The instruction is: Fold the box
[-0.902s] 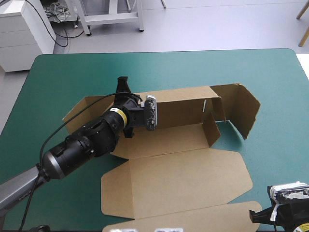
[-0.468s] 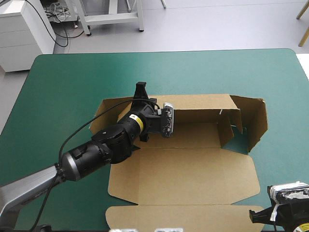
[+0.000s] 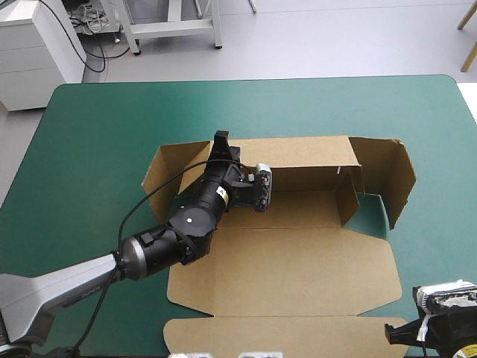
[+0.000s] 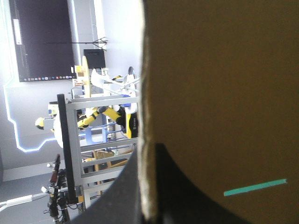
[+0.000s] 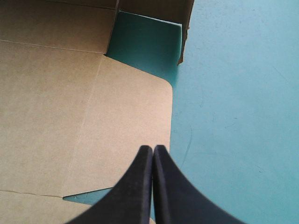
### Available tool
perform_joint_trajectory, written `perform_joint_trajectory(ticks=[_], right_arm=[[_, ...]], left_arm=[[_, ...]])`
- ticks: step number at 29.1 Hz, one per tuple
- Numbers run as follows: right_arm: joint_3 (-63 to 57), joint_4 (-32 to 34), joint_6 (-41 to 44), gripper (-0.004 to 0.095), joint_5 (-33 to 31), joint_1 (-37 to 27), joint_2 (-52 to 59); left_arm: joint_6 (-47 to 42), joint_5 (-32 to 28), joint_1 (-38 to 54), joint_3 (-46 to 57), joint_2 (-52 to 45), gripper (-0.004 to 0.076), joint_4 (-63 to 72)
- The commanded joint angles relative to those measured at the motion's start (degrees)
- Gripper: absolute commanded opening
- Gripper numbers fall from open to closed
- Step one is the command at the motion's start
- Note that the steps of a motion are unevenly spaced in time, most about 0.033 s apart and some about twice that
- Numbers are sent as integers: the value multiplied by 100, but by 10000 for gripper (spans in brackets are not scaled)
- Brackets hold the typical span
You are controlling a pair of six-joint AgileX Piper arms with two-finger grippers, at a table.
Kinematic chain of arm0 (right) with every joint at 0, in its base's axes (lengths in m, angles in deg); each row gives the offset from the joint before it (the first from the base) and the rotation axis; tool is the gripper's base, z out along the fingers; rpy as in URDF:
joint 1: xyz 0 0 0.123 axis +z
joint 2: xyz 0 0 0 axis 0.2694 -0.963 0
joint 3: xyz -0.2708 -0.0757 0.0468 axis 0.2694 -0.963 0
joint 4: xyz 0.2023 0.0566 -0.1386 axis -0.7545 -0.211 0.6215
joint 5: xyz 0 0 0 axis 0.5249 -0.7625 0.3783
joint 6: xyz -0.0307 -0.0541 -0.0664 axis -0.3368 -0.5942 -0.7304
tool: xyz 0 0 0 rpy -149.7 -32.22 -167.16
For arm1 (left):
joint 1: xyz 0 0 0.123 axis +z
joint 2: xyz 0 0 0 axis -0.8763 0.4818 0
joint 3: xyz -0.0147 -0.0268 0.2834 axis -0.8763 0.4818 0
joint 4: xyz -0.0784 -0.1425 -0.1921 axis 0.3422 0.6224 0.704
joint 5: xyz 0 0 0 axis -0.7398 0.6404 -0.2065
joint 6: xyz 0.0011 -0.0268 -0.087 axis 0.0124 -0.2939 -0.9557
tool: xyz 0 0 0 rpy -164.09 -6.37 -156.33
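- The bench (image 3: 89,149) carries a teal-green cover (image 3: 298,112) with rounded far corners. The cover runs well beyond the left claw (image 3: 221,143) to the far edge.
- Ahead of the right claw (image 5: 153,149) and along one side of it, the cover shows a few faint scuff lines (image 5: 190,140).
- A small patch of cover shows just beside the right claw's tip, on its other side.
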Motion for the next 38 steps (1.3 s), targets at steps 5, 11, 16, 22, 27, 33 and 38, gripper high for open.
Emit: perform_joint_trajectory(ticks=[5,11,16,22,27,33,38], right_arm=[[141,-42,-10,-16,360,7,-96],[141,-42,90,270,360,7,-96],[141,-150,100,708,394,7,-96],[141,-1019,61,786,530,7,-96],[192,-1202,311,786,947,7,-217],[732,-837,226,784,1035,7,-1249],[2143,-382,226,784,1317,7,-2693]], left_arm=[[-1161,119,-113,276,-131,-8,-1140],[-1136,110,-113,317,-131,-8,-1140],[-1136,-17,-113,317,-131,-8,-1140],[-1158,-83,-113,317,-131,-8,-1140],[-1158,-83,-113,317,-131,-8,-1140],[-1158,-83,-113,317,-131,-8,-1140],[-1158,-83,-113,317,-131,-8,-1140]])
